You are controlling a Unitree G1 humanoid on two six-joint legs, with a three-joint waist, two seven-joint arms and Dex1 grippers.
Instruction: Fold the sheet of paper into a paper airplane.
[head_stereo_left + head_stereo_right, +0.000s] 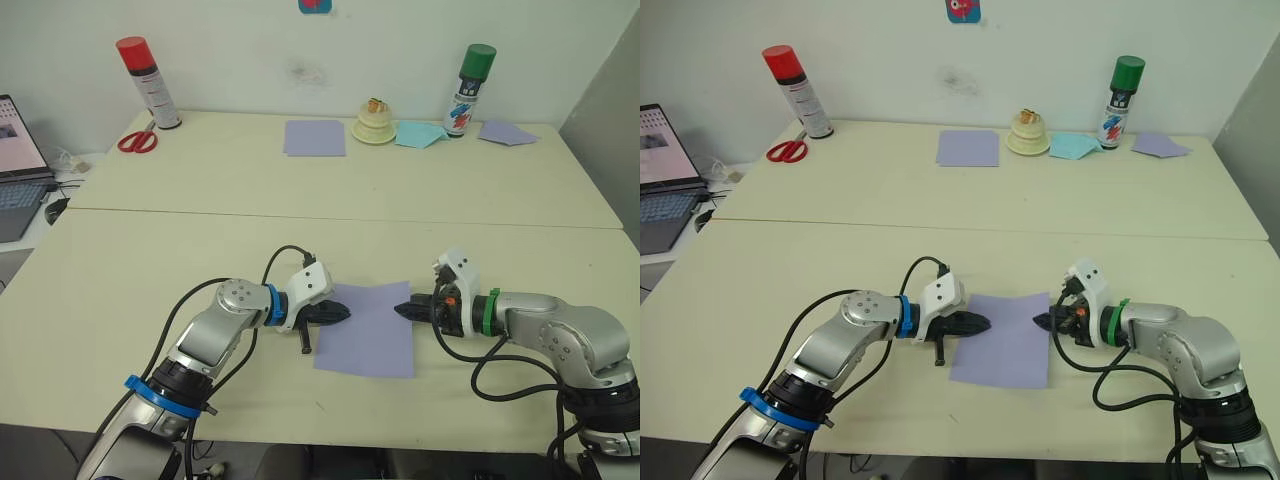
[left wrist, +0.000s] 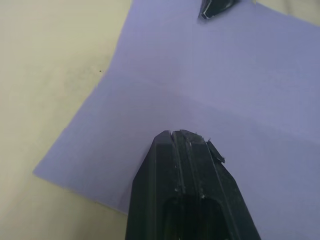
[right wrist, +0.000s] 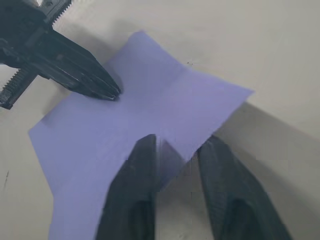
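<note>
Lavender sheet of paper lies flat between my grippers, my left gripper pressed together on its edge, my right gripper parted astride the opposite edge.

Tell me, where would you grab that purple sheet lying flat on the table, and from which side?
Probably the sheet of paper is best gripped at its right edge, from the right: it lies flat, so only an edge fits between fingers. The right gripper is open astride that edge, while the shut left gripper rests at the opposite edge.
</note>
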